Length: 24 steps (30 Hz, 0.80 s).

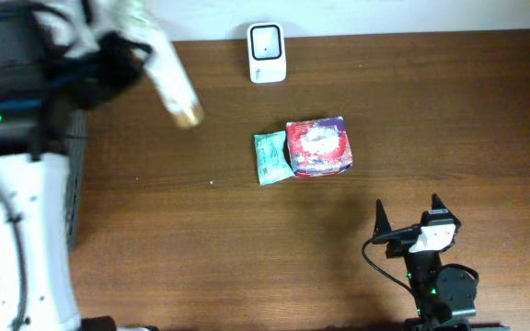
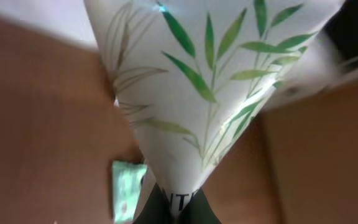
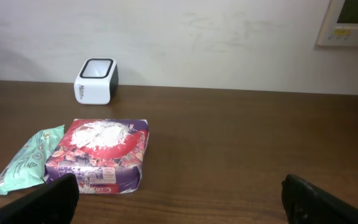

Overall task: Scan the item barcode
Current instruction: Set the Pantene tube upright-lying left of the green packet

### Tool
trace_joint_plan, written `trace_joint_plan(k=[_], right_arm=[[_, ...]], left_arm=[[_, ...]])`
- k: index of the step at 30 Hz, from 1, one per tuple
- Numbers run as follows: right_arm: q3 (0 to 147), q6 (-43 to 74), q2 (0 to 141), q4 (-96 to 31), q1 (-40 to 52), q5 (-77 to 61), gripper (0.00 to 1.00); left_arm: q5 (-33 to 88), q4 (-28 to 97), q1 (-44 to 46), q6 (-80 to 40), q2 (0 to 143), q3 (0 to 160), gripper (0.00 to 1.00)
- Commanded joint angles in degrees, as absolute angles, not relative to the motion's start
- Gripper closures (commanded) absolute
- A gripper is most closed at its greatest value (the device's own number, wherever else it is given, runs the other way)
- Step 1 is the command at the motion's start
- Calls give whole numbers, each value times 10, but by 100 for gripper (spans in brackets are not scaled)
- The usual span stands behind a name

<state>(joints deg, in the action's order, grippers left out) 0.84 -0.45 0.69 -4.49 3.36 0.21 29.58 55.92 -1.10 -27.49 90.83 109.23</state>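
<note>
While the left gripper (image 2: pixel 176 208) is clamped on the leaf-printed white pack (image 1: pixel 175 87), held up to the left of the scanner (image 1: pixel 267 52), I'd turn its barcode face squarely toward the scanner's window, slowly; right gripper (image 1: pixel 408 207) gapes empty, well apart.

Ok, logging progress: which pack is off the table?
The white leaf-print pack, held by the left pincer; the green pack and purple pack lie flat.

White left arm (image 1: pixel 21 239), black right pincer (image 1: pixel 407 204)
</note>
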Motion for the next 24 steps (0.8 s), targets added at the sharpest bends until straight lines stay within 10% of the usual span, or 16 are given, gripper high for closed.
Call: trace_joint_plan(k=[1,18,20,22,24], right_arm=[[3,-6,3,-46,30,7,1],[3,-6,3,-46,30,7,1],[3,-6,3,-46,30,7,1],[3,-6,3,-46,30,7,1],[3,-6,3,-46,30,7,1]], left_arm=[[129,588,77,-252,960,1095,100],[-11,601,240,-331,1277,1095,100],[-11,601,240,-330,1279,1095,83],[-11,601,240,-330,1279,1095,36],[-12,601,239,-329,1279,1097,36]])
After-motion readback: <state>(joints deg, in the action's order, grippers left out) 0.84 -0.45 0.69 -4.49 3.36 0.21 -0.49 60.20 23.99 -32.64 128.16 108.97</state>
